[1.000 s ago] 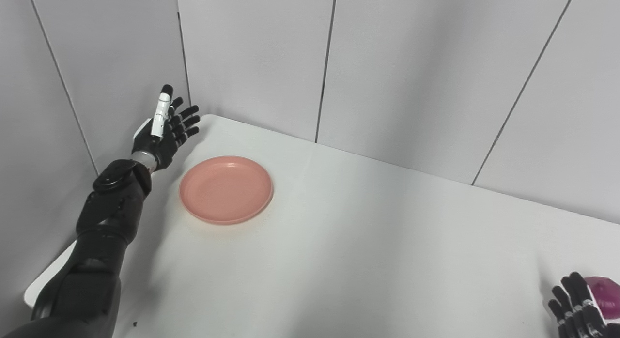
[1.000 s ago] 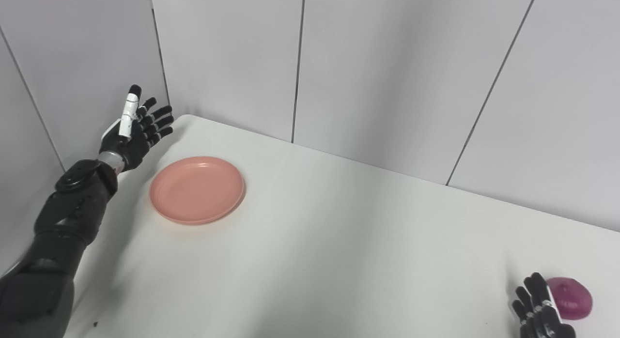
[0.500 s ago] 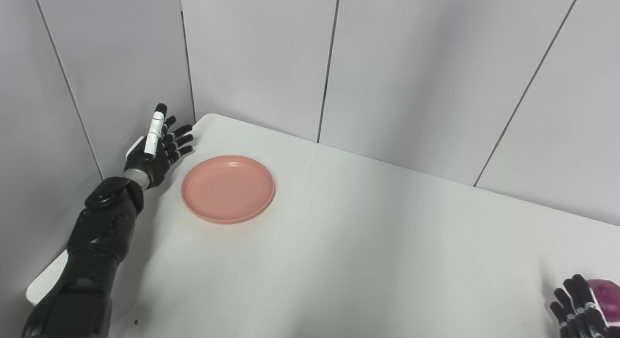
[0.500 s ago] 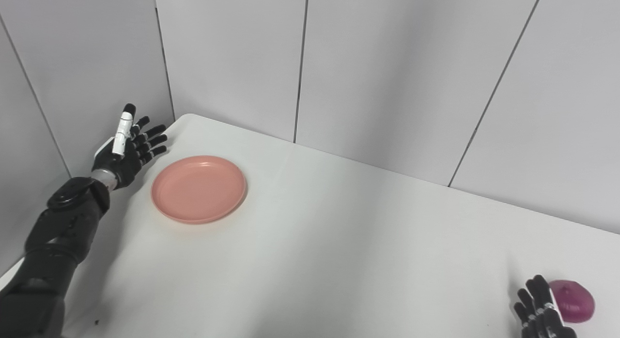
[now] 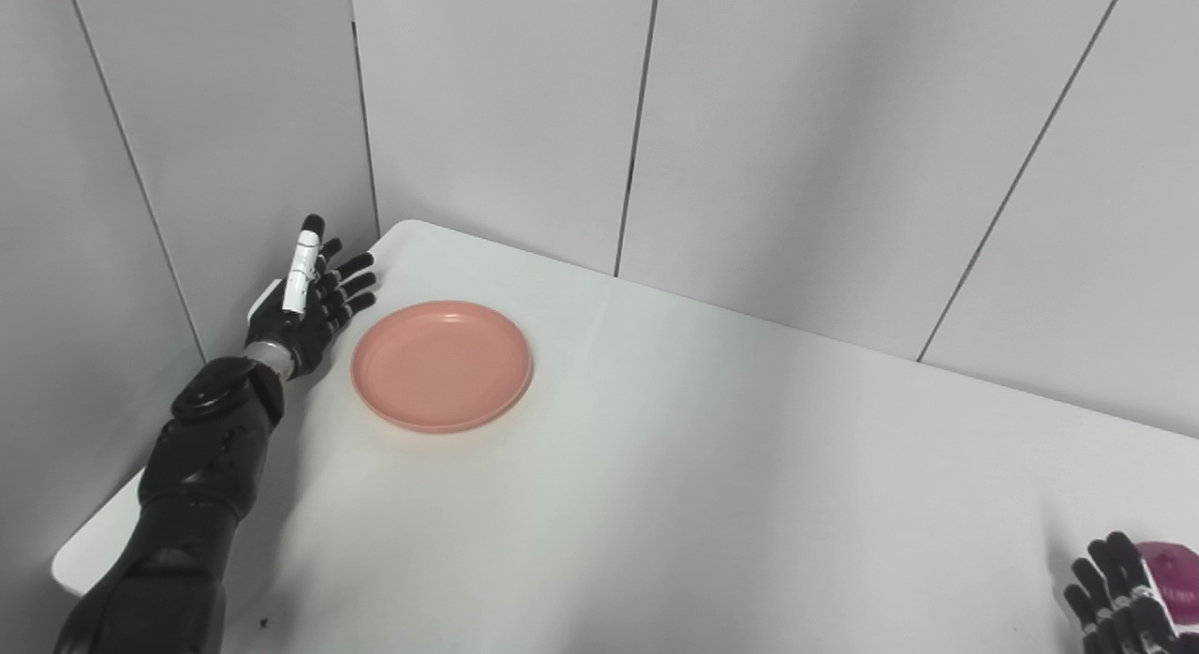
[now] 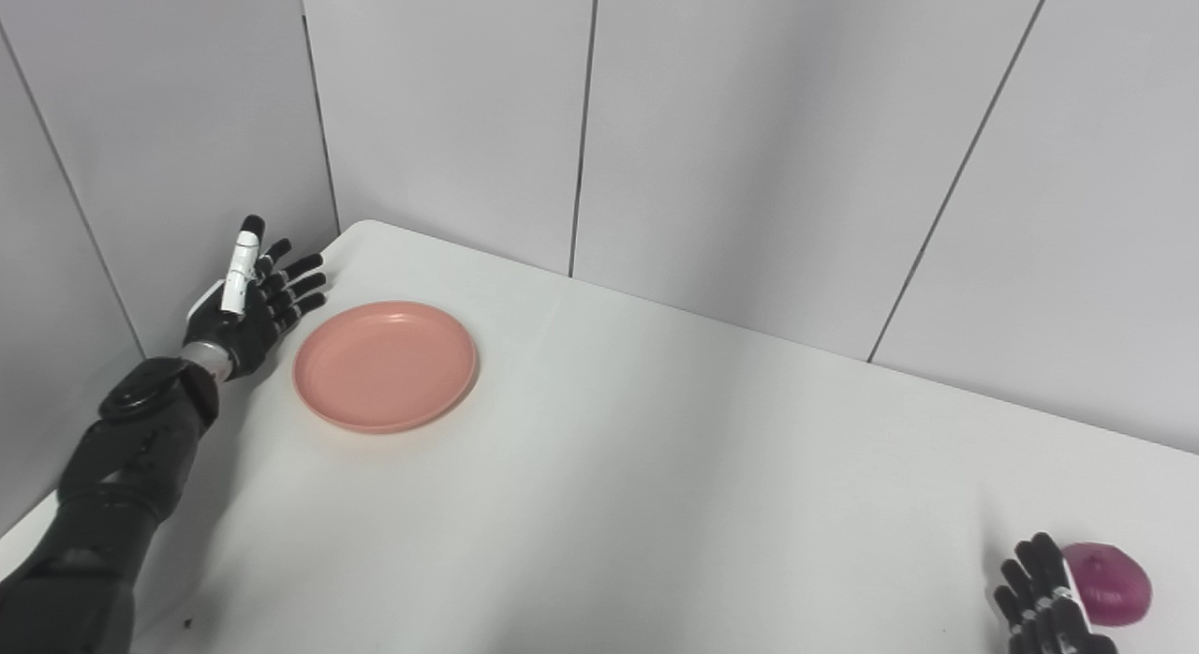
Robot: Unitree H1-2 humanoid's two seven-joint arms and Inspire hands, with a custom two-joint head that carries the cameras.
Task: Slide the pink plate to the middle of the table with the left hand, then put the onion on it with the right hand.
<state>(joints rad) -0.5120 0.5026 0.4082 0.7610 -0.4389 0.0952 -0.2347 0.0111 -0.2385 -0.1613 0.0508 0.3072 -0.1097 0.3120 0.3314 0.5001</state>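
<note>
The black left hand [image 5: 304,303], fingers spread and holding nothing, sits just left of the round pink plastic plate [image 5: 441,365] at centre left. At lower right, the right hand [image 6: 1040,602], fingers apart, is beside the purple onion [image 6: 1111,596] on the white table [image 5: 712,467].

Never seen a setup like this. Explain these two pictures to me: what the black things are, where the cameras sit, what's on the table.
Both pictures come from two cameras side by side on a humanoid robot's head, so they show one scene. The black things are its arms. The left robot hand is open, fingers spread, beside the plate without touching it. The right robot hand sits at the bottom edge next to the onion; only its fingers show. Both things lie on the white table. Nothing is held.
</note>
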